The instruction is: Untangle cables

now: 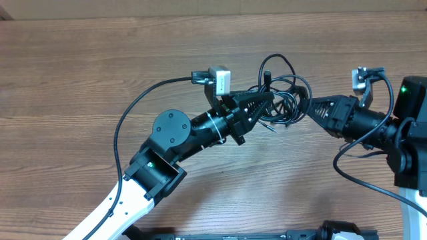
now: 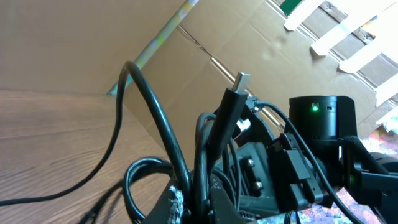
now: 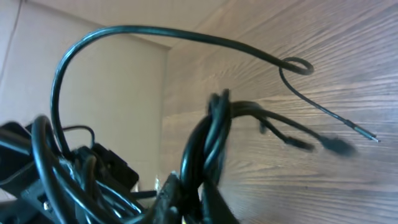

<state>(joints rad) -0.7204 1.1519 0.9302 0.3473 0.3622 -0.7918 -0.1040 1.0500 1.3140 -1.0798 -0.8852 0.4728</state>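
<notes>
The cables (image 1: 287,105), bunched between the fingertips, are being clamped by the left gripper (image 1: 269,99) and right gripper (image 1: 309,110) (seemingly on separate strands), and should be parted slowly.

Worktop (image 1: 87,53) free along the far edge and across the far-left quarter. Centre blocked: cables (image 1: 287,83) bunched between left gripper (image 1: 269,98) and right gripper (image 1: 309,110), both clamped on the bundle, loops rising above them. Left arm (image 1: 180,133) bars the near-left diagonal; right arm (image 1: 373,123) fills the right edge. Near-centre strip between them passable.
</notes>
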